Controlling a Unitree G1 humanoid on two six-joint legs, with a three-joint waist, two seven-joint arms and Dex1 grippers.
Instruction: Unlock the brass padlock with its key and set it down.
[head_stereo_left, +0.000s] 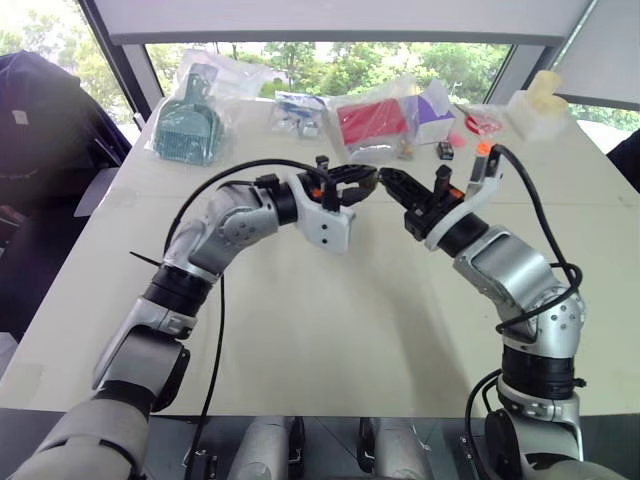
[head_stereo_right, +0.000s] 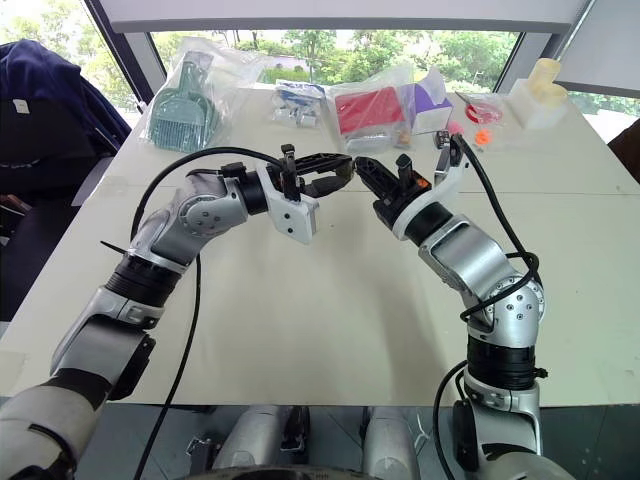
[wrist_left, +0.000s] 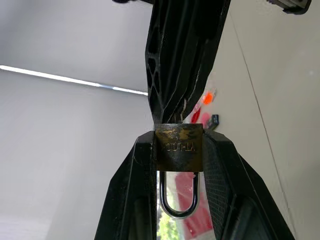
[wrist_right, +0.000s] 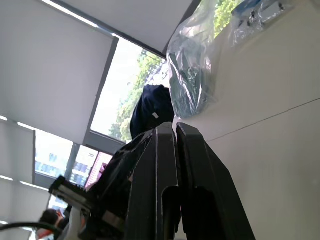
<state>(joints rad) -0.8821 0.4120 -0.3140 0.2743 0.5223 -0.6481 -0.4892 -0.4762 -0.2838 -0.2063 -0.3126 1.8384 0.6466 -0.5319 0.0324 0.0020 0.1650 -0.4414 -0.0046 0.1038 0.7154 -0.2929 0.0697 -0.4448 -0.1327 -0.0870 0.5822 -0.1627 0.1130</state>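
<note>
The robot holds both arms up over the big pale table (head_stereo_left: 330, 330), and the two grippers meet tip to tip in the air above its middle. The left gripper (head_stereo_left: 362, 181) is squeezed shut on the small yellow-brass padlock (wrist_left: 178, 148) with the thin silver loop. In the left wrist view the black fingers (wrist_left: 131, 195) press on both sides of the brass body, and the loop hangs down between them, looking closed. The right gripper (head_stereo_left: 388, 181) is also shut tight, and its black tip comes right up to the top edge of the padlock. The tiny silver key is too small to make out for sure. A thin silvery bit shows at the right gripper's tip just above the padlock, and that may be it, so the key seems to be pinched there and at or in the keyhole. The step now looks like turning the key. To do it well, the left gripper should keep the padlock very still and not loosen. The right gripper should roll gently around the line of the key, without pushing sideways, so the little key does not bend or slip out. The turn should be slow, and the robot should watch for the silver loop to pop free. Only then should the padlock go down on the table, away from the plastic bags (head_stereo_left: 375, 120) at the far edge.
</note>
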